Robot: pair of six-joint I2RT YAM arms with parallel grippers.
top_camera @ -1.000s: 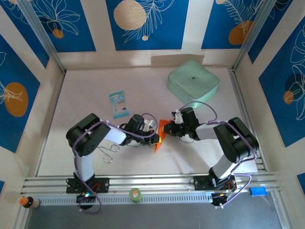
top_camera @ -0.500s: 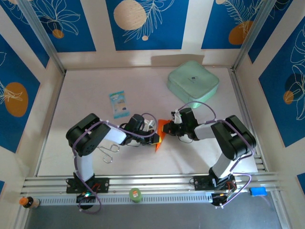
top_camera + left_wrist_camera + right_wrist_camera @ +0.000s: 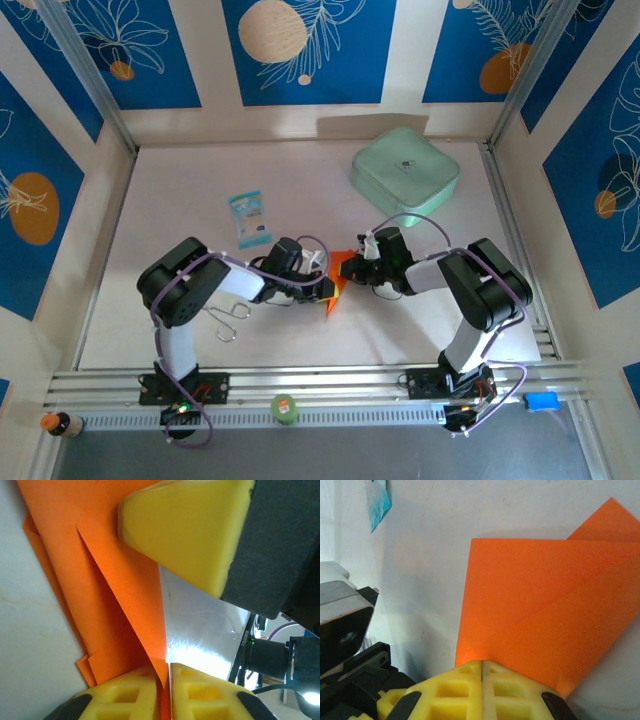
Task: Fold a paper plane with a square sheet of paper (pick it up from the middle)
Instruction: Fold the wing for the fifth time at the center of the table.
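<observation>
Where your two arms lean in from the near edge of the counter, they meet at its middle, and the orange paper lies between them. Your left hand comes at it from the left. In its wrist view the two yellow fingers are drawn close, pinching a folded edge of the paper that runs down into the thin gap between them. The paper there shows several overlapping layers with slanting creases, lying on the pale counter. Your right hand comes from the right with its fingers pressed together. In the right wrist view their tips sit at the near edge of the paper, though you cannot tell whether any layer is caught between them. One of that hand's yellow fingers sits over the paper in the left wrist view. Farther back and to the left, a small blue-and-white packet lies flat, well apart from the paper. At the far right, a mint-green box rests near the back wall.
</observation>
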